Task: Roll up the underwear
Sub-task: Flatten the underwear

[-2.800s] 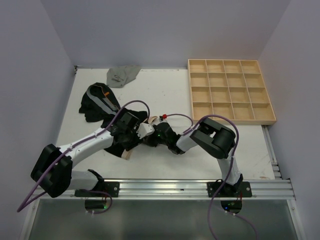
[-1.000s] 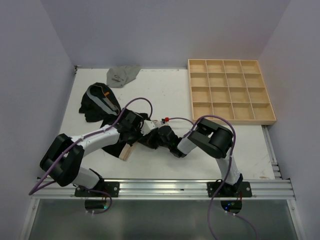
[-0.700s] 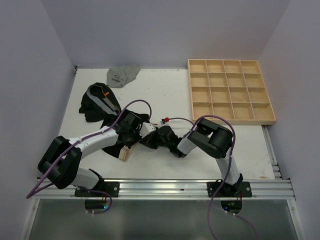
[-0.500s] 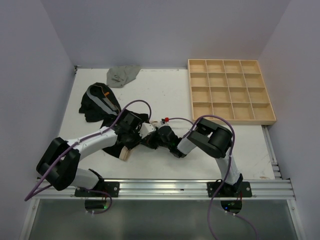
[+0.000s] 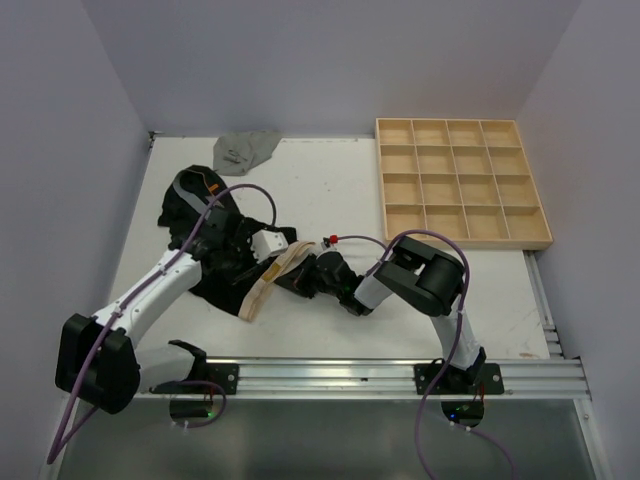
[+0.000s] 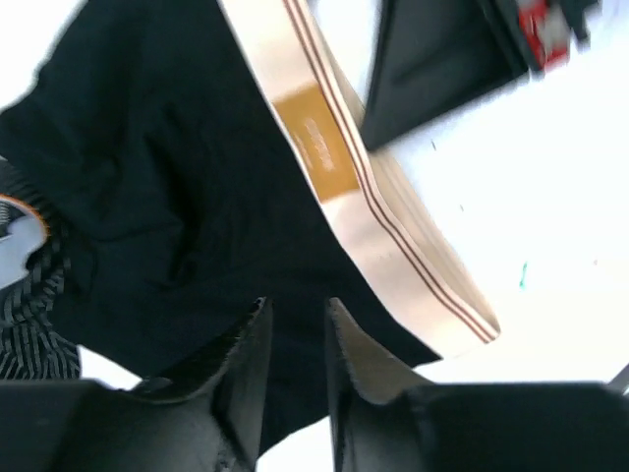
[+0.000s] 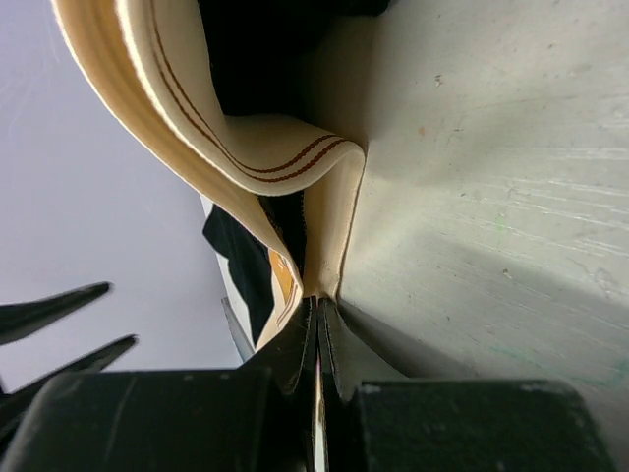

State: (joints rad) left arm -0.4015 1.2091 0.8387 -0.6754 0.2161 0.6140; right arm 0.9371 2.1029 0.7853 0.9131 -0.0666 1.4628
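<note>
A black pair of underwear [image 5: 225, 280] with a tan waistband [image 5: 268, 280] lies spread on the table's near left. My right gripper [image 5: 306, 276] lies low at the waistband's middle, shut on a fold of it [image 7: 329, 221]. In the right wrist view the tan band is pinched between the shut jaws [image 7: 317, 307]. My left gripper [image 5: 262, 252] hovers just above the black cloth [image 6: 167, 197], its fingers [image 6: 257, 329] apart with nothing between them. The tan waistband [image 6: 334, 177] runs diagonally ahead of it. A second black pair [image 5: 195, 200] with a grey band and a grey pair [image 5: 245, 150] lie farther back.
A wooden grid tray [image 5: 460, 180] sits at the back right. The metal rail [image 5: 330, 375] with both arm bases runs along the near edge. Purple walls close in the left, back and right sides.
My left gripper has closed partway, risen and drawn back to the left. The tan waistband now lies uncovered and stretched. The right gripper has kept still, shut on the band.
</note>
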